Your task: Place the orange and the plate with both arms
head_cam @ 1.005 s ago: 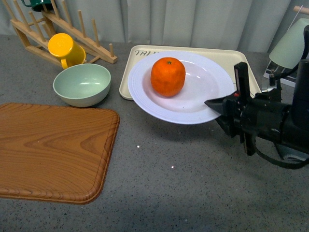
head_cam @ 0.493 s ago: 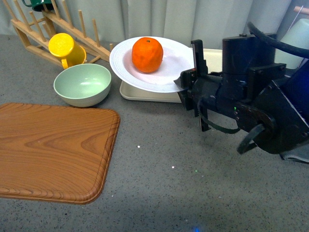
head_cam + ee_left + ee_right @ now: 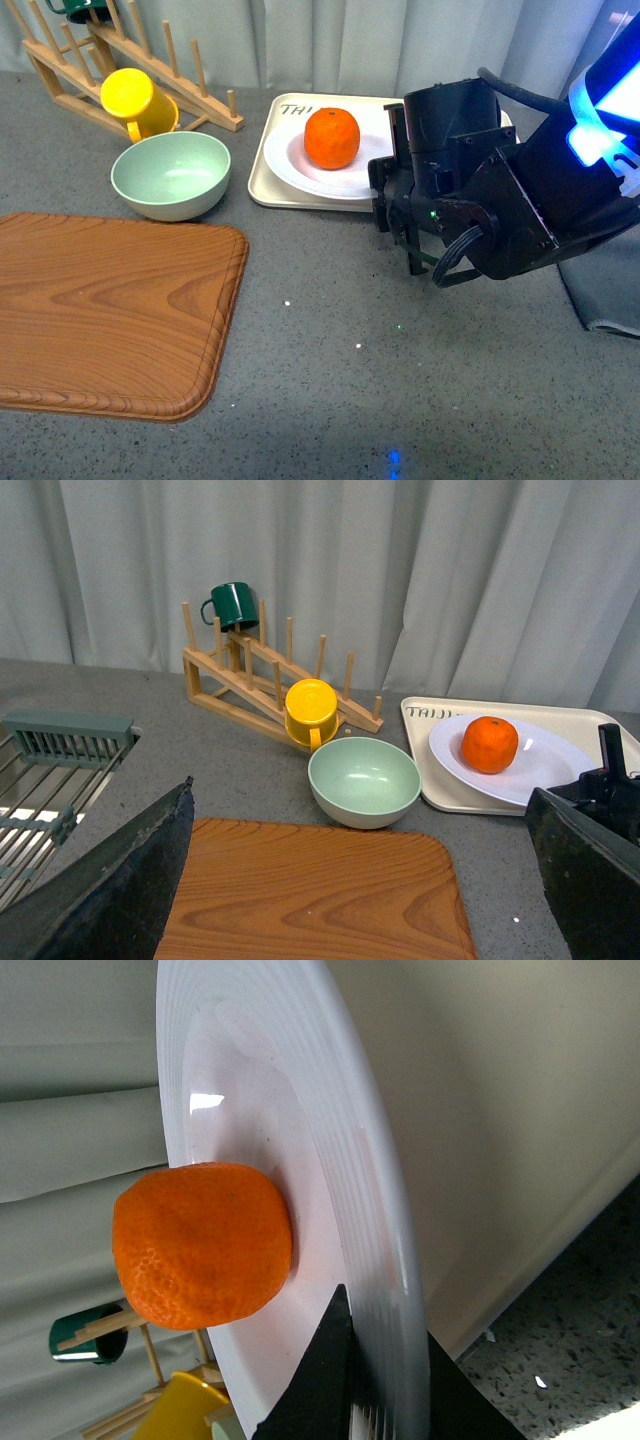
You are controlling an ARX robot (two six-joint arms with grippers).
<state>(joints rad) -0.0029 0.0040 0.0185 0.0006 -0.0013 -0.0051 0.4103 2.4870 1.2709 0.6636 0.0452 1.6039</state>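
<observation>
Right gripper [image 3: 385, 1385] is clamped on the ribbed rim of the plate [image 3: 330, 178], which sits over the beige tray [image 3: 262, 170] just ahead of it; the orange [image 3: 332, 138] rides loose inside, likely to roll. Rigid, slick, breakable plate, so the rim is the only hold. Left gripper [image 3: 360, 880] hangs wide apart, holding nothing

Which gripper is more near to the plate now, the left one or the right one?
Right. The right gripper is shut on the rim of the plate, which carries the orange over the beige tray. The left gripper's fingers stay far off, near the wooden board.
</observation>
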